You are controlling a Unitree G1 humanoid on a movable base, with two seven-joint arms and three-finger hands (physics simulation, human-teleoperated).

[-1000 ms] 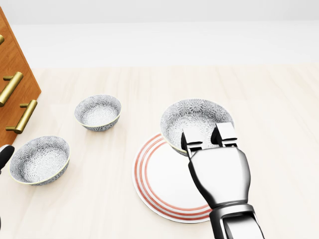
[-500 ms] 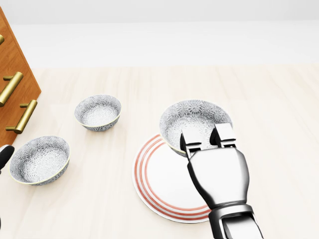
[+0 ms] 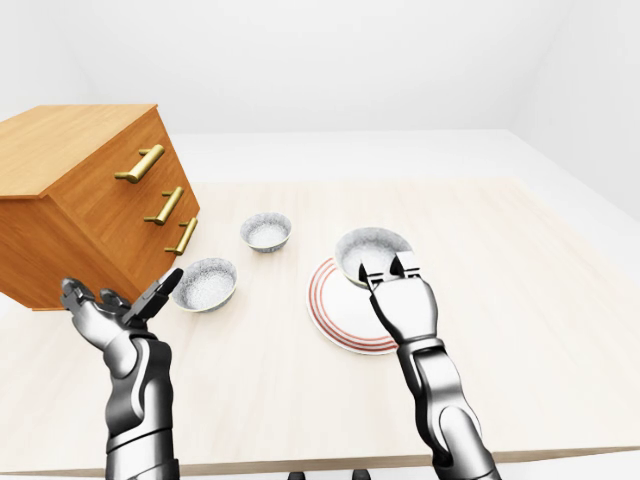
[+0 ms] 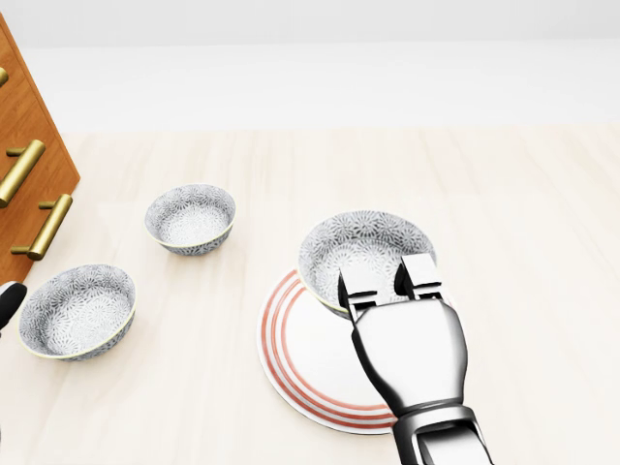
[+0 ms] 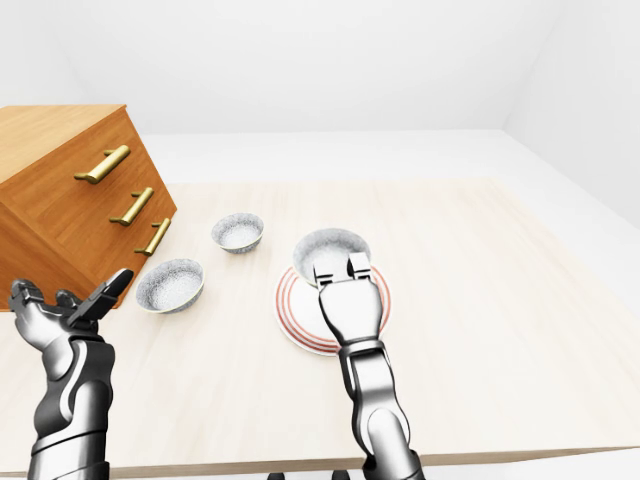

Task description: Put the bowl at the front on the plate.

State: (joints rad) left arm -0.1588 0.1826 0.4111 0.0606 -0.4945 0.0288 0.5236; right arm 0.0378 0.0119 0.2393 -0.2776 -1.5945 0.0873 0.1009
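Note:
A grey patterned bowl (image 4: 360,244) hangs over the top edge of the white plate with red rings (image 4: 295,354) in the head view. My right hand (image 4: 386,281) is shut on the bowl's near rim, two fingers (image 4: 418,271) hooked inside it. Whether the bowl touches the plate I cannot tell. My left hand (image 3: 115,300) is held up at the lower left of the left-eye view, fingers spread and holding nothing, below the drawer chest.
Two more patterned bowls (image 4: 190,218) (image 4: 77,310) sit on the pale wooden table (image 4: 523,213) left of the plate. A wooden drawer chest with brass handles (image 3: 90,200) stands at the left. The table's near edge (image 3: 330,462) runs along the bottom of the left-eye view.
My right hand has drawn the bowl a little left and toward the bottom of the head view, further over the plate. The other bowls and the camera have stayed put.

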